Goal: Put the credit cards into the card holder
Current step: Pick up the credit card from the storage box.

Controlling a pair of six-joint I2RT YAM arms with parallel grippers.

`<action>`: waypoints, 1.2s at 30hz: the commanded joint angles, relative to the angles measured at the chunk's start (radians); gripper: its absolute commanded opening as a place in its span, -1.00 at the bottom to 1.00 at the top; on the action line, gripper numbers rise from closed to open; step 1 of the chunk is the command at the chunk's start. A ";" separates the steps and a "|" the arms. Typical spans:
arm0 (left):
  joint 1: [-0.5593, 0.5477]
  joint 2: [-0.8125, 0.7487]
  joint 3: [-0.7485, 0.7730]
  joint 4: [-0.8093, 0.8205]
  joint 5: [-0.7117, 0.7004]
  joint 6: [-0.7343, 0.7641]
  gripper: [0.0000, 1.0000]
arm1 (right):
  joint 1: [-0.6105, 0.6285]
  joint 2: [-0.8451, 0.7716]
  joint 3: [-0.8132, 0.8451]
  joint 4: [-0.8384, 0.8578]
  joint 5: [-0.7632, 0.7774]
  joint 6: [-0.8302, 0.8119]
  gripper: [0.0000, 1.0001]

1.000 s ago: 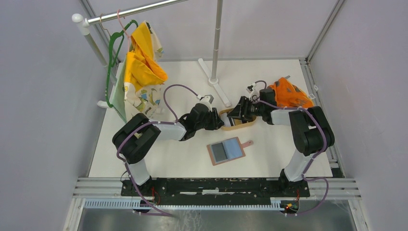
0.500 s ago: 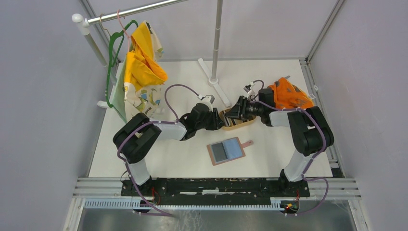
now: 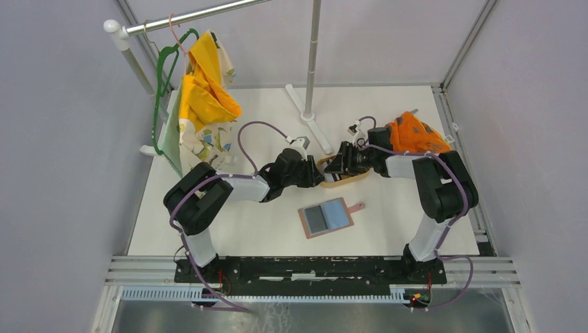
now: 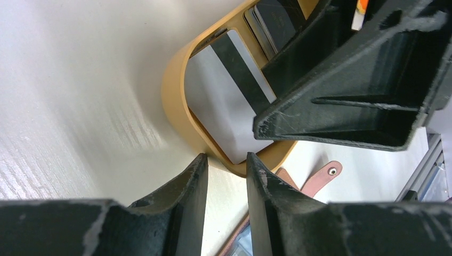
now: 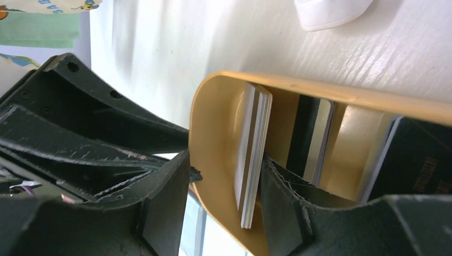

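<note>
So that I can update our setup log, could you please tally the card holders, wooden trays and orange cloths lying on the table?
Card holder: 1
Wooden tray: 1
Orange cloth: 1
Total: 3

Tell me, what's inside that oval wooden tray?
Credit cards lean on edge inside the tray, white and dark ones. The right gripper covers part, so their count is unclear.

Lab test cell: grey walls (image 3: 62, 173), aluminium rails (image 3: 312, 267).
</note>
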 commanded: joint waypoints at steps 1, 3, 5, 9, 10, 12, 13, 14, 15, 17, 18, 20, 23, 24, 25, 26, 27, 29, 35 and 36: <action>-0.003 0.010 0.039 0.063 0.032 0.017 -0.23 | 0.009 0.058 0.084 -0.076 0.017 -0.070 0.10; -0.004 0.007 0.038 0.062 0.033 0.018 -0.23 | 0.011 0.085 0.120 -0.117 0.017 -0.101 0.10; -0.002 0.000 0.036 0.062 0.032 0.020 -0.23 | 0.010 0.101 0.139 -0.136 0.005 -0.117 0.09; -0.001 -0.013 0.032 0.057 0.029 0.023 -0.21 | 0.009 0.096 0.160 -0.163 -0.007 -0.151 0.07; -0.001 -0.018 0.031 0.054 0.029 0.024 -0.18 | 0.008 0.090 0.166 -0.172 -0.007 -0.162 0.07; -0.001 -0.029 0.029 0.049 0.028 0.026 -0.07 | 0.004 0.085 0.173 -0.187 -0.007 -0.176 0.07; 0.000 -0.035 0.027 0.048 0.028 0.027 -0.02 | 0.002 0.083 0.176 -0.191 -0.009 -0.180 0.06; 0.000 -0.043 0.025 0.045 0.027 0.030 0.03 | -0.001 0.083 0.177 -0.192 -0.016 -0.181 0.06; 0.000 -0.050 0.022 0.040 0.026 0.032 0.05 | -0.004 0.084 0.177 -0.194 -0.021 -0.181 0.06; 0.000 -0.071 0.016 0.036 0.026 0.034 0.07 | -0.010 0.084 0.179 -0.193 -0.035 -0.180 0.02; 0.000 -0.080 0.012 0.033 0.024 0.035 0.07 | -0.014 0.083 0.179 -0.191 -0.042 -0.177 0.01; 0.000 -0.099 0.004 0.027 0.019 0.038 0.07 | -0.020 0.081 0.177 -0.189 -0.054 -0.174 0.00; 0.000 -0.129 -0.012 0.017 0.012 0.043 0.07 | -0.030 0.074 0.174 -0.181 -0.076 -0.165 0.00; 0.000 -0.140 -0.019 0.012 0.010 0.045 0.07 | -0.032 0.072 0.173 -0.179 -0.083 -0.162 0.00; -0.001 -0.152 -0.026 0.009 0.008 0.047 0.07 | -0.036 0.069 0.172 -0.176 -0.088 -0.160 0.00; -0.001 -0.164 -0.033 0.005 0.005 0.048 0.07 | -0.037 0.067 0.171 -0.173 -0.094 -0.158 -0.01; 0.000 -0.178 -0.040 0.000 0.001 0.050 0.07 | -0.040 0.065 0.170 -0.170 -0.100 -0.155 -0.01; -0.001 -0.205 -0.057 -0.009 -0.007 0.053 0.07 | -0.042 0.063 0.168 -0.168 -0.105 -0.157 -0.01; 0.000 -0.291 -0.112 -0.038 -0.029 0.058 0.07 | -0.026 0.107 0.213 -0.289 -0.055 -0.269 -0.04; 0.000 -0.303 -0.120 -0.040 -0.031 0.059 0.07 | -0.020 0.114 0.223 -0.311 -0.052 -0.290 -0.03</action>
